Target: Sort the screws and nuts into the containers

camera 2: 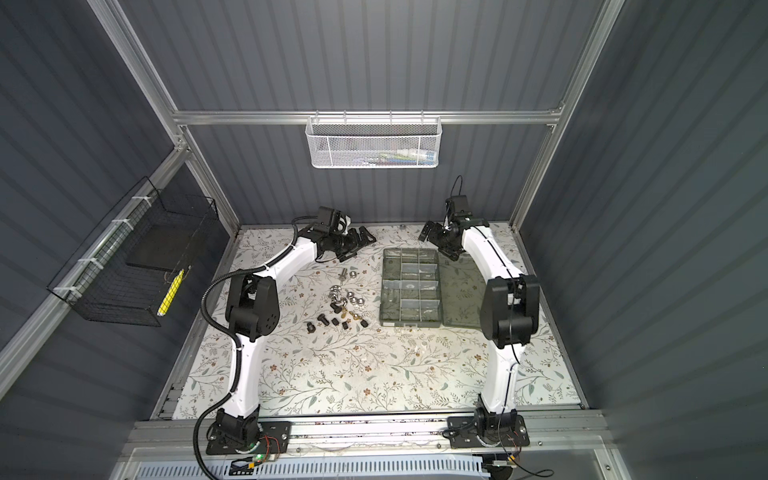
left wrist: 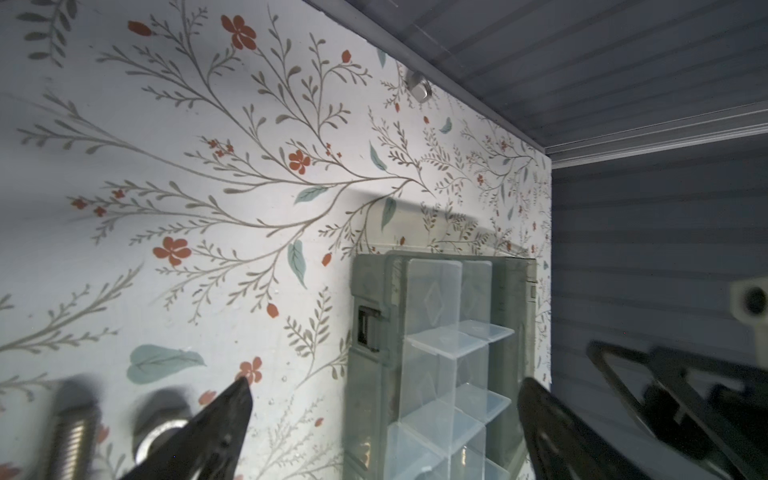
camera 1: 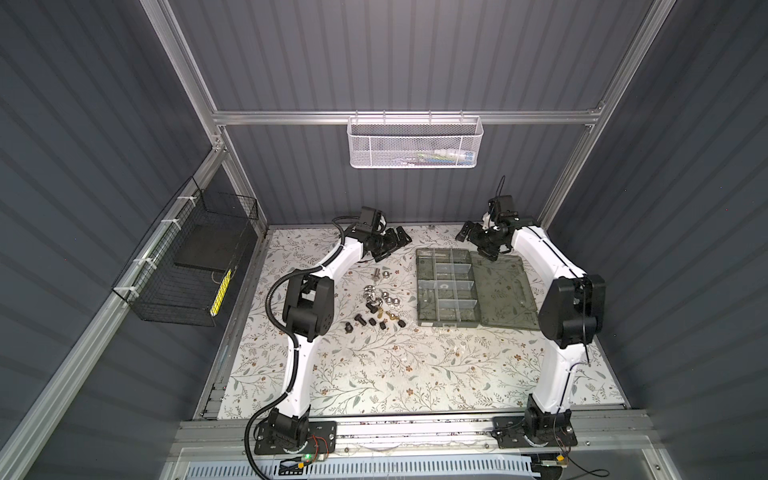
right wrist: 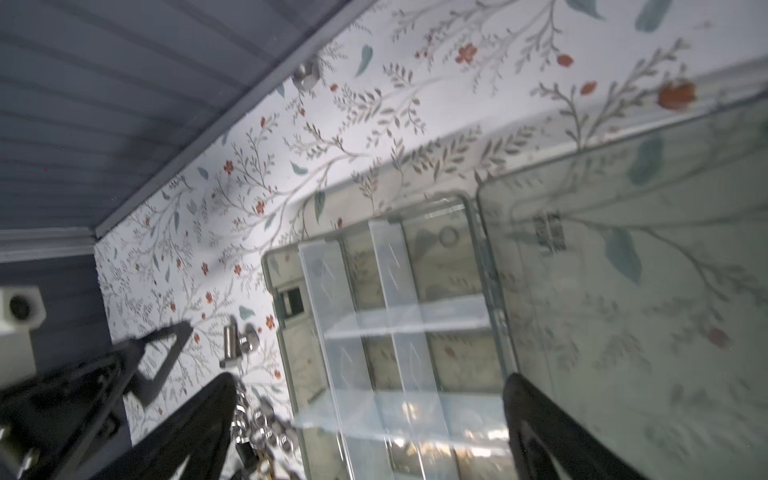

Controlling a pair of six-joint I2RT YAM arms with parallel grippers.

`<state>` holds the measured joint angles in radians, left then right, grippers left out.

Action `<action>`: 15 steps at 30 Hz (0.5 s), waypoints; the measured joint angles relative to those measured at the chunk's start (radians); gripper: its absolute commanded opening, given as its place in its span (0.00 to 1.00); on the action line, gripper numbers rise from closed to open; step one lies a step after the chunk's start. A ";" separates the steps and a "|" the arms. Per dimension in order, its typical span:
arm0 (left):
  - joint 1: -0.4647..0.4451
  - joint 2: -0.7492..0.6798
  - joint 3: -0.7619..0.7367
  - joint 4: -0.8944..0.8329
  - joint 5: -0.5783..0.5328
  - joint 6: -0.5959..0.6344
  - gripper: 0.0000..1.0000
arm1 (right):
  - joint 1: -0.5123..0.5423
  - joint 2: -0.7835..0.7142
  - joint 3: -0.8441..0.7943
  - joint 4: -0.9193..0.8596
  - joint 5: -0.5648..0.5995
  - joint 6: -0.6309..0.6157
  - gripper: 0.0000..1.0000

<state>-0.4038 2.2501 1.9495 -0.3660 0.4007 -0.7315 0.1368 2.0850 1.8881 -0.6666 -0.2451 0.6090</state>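
The screws and nuts [camera 1: 376, 305] [camera 2: 340, 305] lie loose on the floral table: silver ones at the back, black and brass ones in front. A silver bolt and nut [camera 1: 381, 273] [right wrist: 239, 343] sit apart behind them. To their right the grey-green organiser box [camera 1: 419, 286] [camera 2: 384, 291] stands open, its containers [left wrist: 440, 316] [right wrist: 415, 291] split by clear dividers. One small silver piece [camera 1: 445, 286] lies in a middle compartment. My left gripper [camera 1: 401, 237] [left wrist: 384, 390] hangs open and empty behind the pile. Over the box's far corner my right gripper [camera 1: 463, 232] [right wrist: 370, 382] is open and empty.
The box's lid [camera 1: 505, 291] lies flat to its right, under my right arm. A lone silver nut [camera 1: 432, 226] [left wrist: 419, 89] rests against the back wall. A white mesh basket [camera 1: 415, 141] hangs on the back rail, a black wire basket [camera 1: 187, 257] on the left wall.
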 measured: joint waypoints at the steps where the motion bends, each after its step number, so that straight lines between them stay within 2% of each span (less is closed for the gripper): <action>1: 0.000 -0.015 -0.015 0.004 0.006 -0.008 1.00 | 0.000 0.039 0.041 0.005 -0.002 0.006 0.99; 3: 0.008 -0.046 -0.046 0.006 0.018 -0.020 1.00 | 0.000 0.129 0.136 0.013 -0.005 0.021 0.94; 6: 0.015 -0.082 -0.090 0.008 0.030 -0.027 1.00 | -0.002 0.249 0.270 0.022 -0.021 0.048 0.92; 9: 0.033 -0.109 -0.129 0.005 0.041 -0.034 1.00 | -0.006 0.353 0.380 0.054 -0.056 0.098 0.99; 15: 0.064 -0.113 -0.145 -0.007 0.058 -0.040 1.00 | -0.016 0.531 0.564 0.146 -0.151 0.234 0.99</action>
<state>-0.3393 2.1372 1.8050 -0.3733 0.4583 -0.7719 0.1207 2.6164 2.4523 -0.5205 -0.3962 0.8433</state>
